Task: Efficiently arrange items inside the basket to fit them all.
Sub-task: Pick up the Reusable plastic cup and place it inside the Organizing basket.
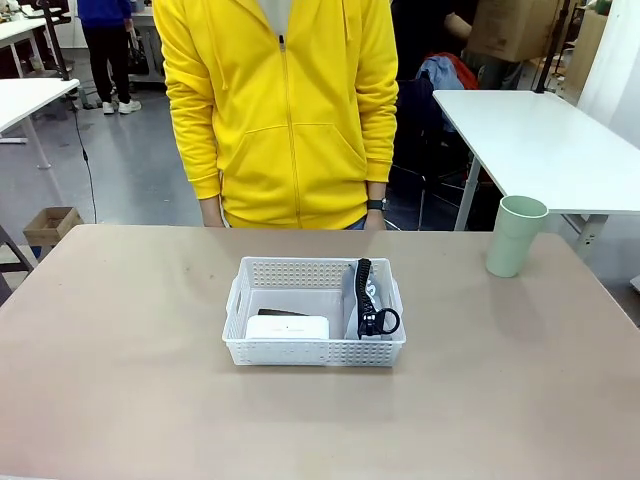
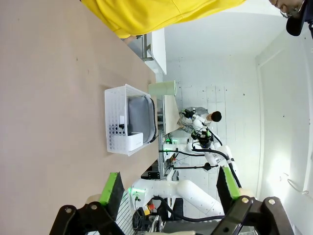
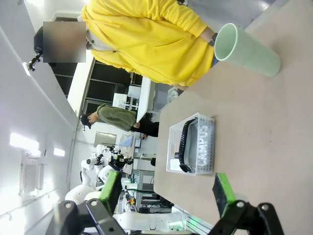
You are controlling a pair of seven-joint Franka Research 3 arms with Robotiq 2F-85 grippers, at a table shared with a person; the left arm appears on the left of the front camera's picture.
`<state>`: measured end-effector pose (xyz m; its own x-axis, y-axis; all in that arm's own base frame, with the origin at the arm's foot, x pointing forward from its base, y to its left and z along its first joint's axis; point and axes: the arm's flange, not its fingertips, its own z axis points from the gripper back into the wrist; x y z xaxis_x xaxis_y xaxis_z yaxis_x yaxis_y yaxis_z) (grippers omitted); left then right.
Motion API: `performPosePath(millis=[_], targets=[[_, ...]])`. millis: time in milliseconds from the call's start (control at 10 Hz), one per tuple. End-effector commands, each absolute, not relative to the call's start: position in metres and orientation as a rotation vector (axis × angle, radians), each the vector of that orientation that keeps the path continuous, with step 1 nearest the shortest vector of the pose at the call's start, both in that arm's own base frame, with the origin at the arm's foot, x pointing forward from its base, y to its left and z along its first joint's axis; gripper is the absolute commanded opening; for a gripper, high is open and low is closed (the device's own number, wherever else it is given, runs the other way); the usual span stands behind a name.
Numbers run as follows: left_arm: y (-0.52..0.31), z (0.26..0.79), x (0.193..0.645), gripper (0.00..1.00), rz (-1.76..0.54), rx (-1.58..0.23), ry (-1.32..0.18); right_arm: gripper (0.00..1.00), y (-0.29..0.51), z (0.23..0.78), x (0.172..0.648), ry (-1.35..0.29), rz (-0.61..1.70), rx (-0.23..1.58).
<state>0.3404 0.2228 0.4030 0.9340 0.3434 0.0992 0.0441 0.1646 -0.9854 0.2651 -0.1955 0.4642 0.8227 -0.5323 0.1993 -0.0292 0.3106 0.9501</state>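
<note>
Grey pouch lettered "CAMPUS" stands inside white basket.

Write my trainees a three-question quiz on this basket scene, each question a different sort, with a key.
1. True or false: the pale green cup stands on the table, outside the basket.
2. Which item stands on edge at the basket's right end? A) white box B) grey pouch C) cup
3. Fill in: the left gripper and right gripper are both ____.
Key: 1 true; 2 B; 3 open.
</note>
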Motion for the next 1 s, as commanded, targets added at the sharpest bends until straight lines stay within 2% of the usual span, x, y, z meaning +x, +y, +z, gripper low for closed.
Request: performPosePath(millis=[0,400,500,600,900], targets=[[0.223,0.405,0.340,1.00,0.219,-1.389,-0.328,1.00,-0.183,0.463,0.282,-0.598,-0.258,1.069],[0.223,0.405,0.340,1.00,0.219,-1.389,-0.328,1.00,-0.143,0.430,0.327,-0.981,0.403,0.641],[0.223,0.405,0.340,1.00,0.219,-1.389,-0.328,1.00,-0.132,0.418,0.331,-1.014,0.574,0.595],[0.223,0.405,0.340,1.00,0.219,-1.389,-0.328,1.00,-0.125,0.407,0.335,-0.992,0.628,0.536],[0.223,0.405,0.340,1.00,0.219,-1.389,-0.328,1.00,-0.112,0.387,0.344,-0.933,0.662,0.427]])
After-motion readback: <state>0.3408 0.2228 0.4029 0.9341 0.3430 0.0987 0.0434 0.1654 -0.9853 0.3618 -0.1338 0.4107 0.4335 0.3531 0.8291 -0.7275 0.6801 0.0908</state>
